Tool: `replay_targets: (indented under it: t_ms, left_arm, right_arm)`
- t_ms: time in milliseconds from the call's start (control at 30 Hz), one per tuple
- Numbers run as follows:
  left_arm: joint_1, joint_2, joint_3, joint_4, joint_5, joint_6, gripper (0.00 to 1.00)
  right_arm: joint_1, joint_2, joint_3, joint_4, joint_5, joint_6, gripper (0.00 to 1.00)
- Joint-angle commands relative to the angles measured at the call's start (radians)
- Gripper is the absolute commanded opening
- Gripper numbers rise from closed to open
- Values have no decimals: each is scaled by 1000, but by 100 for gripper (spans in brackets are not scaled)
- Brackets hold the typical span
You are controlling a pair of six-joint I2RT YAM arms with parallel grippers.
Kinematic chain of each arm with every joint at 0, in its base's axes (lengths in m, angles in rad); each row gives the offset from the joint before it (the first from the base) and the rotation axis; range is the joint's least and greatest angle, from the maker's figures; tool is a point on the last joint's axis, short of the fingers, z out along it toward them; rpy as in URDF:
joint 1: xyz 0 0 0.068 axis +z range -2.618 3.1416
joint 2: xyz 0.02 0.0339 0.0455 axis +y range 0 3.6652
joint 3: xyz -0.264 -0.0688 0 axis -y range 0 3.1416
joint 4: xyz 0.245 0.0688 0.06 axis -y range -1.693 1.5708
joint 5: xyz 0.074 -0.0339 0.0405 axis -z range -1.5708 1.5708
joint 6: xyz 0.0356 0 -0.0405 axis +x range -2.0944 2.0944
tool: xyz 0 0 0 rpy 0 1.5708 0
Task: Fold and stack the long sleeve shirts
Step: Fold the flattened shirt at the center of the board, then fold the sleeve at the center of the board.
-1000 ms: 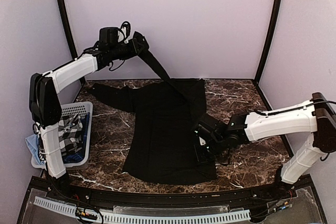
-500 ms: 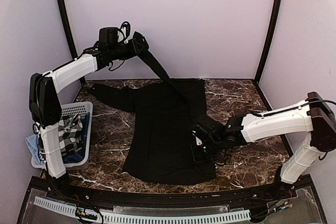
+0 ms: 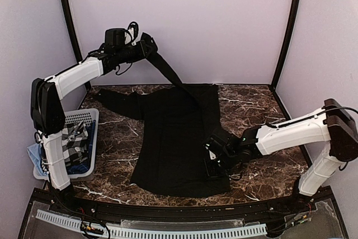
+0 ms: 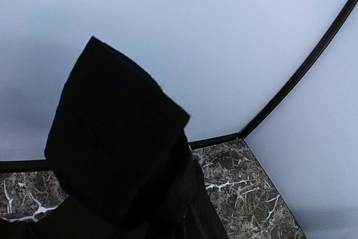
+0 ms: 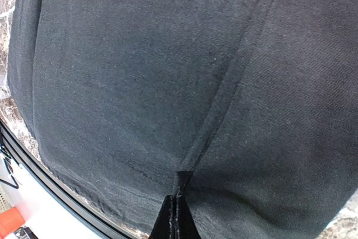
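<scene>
A plain black long sleeve shirt [image 3: 173, 138] lies spread on the marble table [image 3: 263, 104]. Its left sleeve [image 3: 114, 100] lies flat toward the back left. My left gripper [image 3: 148, 46] is shut on the end of the right sleeve [image 3: 168, 71] and holds it high near the back wall, so the sleeve hangs taut down to the shirt. In the left wrist view the sleeve cloth [image 4: 117, 144] covers the fingers. My right gripper [image 3: 211, 163] is low at the shirt's right side, shut on a fold of black cloth [image 5: 193, 155].
A white slatted basket [image 3: 84, 132] with checked and blue cloth stands at the table's left edge beside the left arm's base. Black frame posts stand at the back corners. Bare marble lies to the right of the shirt.
My right gripper has slid a little left and toward the near edge along the shirt's right side, still pinching the cloth. The left gripper and raised sleeve have stayed put.
</scene>
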Motion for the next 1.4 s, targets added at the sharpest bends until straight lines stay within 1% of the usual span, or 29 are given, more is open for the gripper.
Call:
replay_targets:
  t_ms: [0,67,200,233,400,533,600,667,767,833,900,1067,1167,1233,1367]
  left_arm:
    - [5,-82,5,27,-7,24,0]
    - [5,-92,-26,33,-5,18,0]
    - [5,-140,-166,85,13,-3,0]
    - [5,-149,-188,93,13,-17,0]
    - [4,-196,-370,168,76,-92,0]
    - [4,-208,-460,192,110,-117,0]
    - [4,-212,-483,194,128,-124,0]
    - [2,-218,-507,202,149,-129,0]
    - [-2,-238,-538,201,148,-124,0]
    - [-3,-258,-556,192,150,-118,0]
    - [-4,-285,-597,196,149,-117,0]
    - [-6,-356,-673,196,163,-113,0]
    - [-13,-422,-740,187,160,-105,0]
    - [-20,-462,-778,180,147,-97,0]
    - [-33,-516,-838,169,121,-92,0]
  right_arm:
    - [-2,42,7,40,-31,-24,0]
    - [-2,51,14,50,-42,-33,0]
    - [-3,46,23,34,-44,-52,0]
    - [-4,40,28,29,-41,-57,3]
    - [-42,-13,84,-28,-17,-85,32]
    - [-128,-92,118,-37,-13,-106,50]
    - [-185,-120,134,-37,4,-114,57]
    - [-253,-126,149,-27,16,-114,57]
    - [-349,-106,184,-4,30,-118,54]
    - [-397,-80,219,16,48,-125,48]
    - [-441,-44,258,37,52,-134,40]
    - [-542,77,375,62,67,-163,28]
    - [-587,156,429,96,50,-164,22]
    - [-601,207,462,121,52,-164,21]
    - [-611,336,567,143,-3,-165,18]
